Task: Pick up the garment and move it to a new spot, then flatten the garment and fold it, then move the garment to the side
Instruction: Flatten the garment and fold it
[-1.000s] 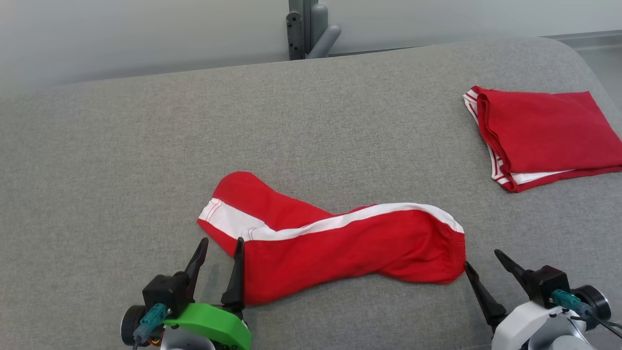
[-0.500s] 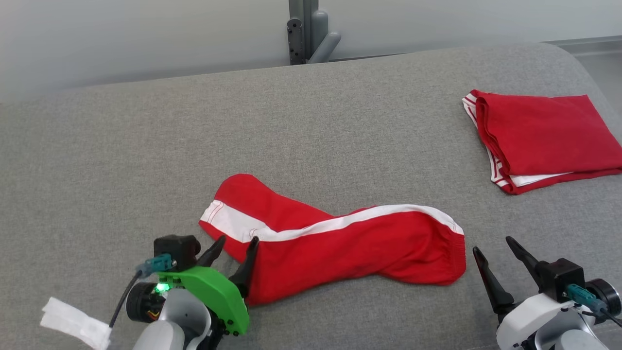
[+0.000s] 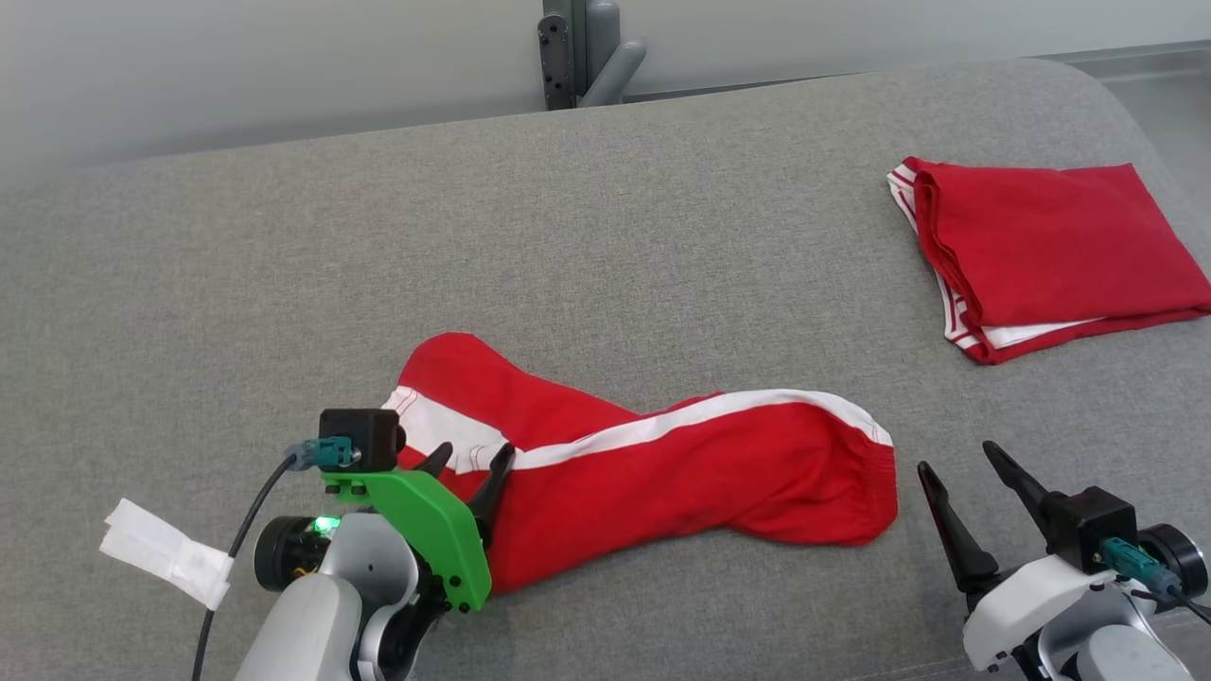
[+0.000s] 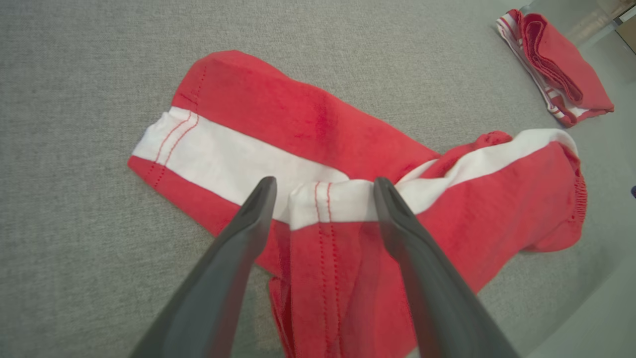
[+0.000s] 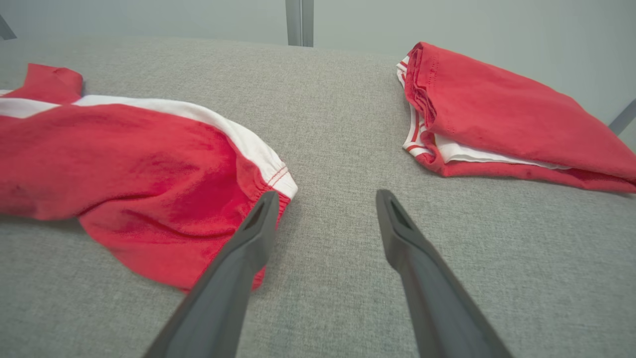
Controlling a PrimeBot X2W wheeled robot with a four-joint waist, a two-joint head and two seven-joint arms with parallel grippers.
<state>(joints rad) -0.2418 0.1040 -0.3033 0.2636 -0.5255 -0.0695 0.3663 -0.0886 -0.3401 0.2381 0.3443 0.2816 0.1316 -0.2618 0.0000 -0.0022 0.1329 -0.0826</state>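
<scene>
In 1 s left gripper [image 3: 473, 457] advanced over garment [image 3: 662, 473] hem on the cushion [image 3: 662, 236], fingers open astride a fold, nothing gripped; right gripper [image 3: 956, 455] open, empty, beside waistband; pickup grasp likely next.

Left gripper [image 3: 475, 452], right gripper [image 3: 956, 456]: jaws apart.

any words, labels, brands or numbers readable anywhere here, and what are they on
No text can be read in any view.
red shorts: plain red cloth with a white stripe and stitching, no print.
folded red cloth: no print on the sides that show.
white tag: no writing can be made out.
</scene>
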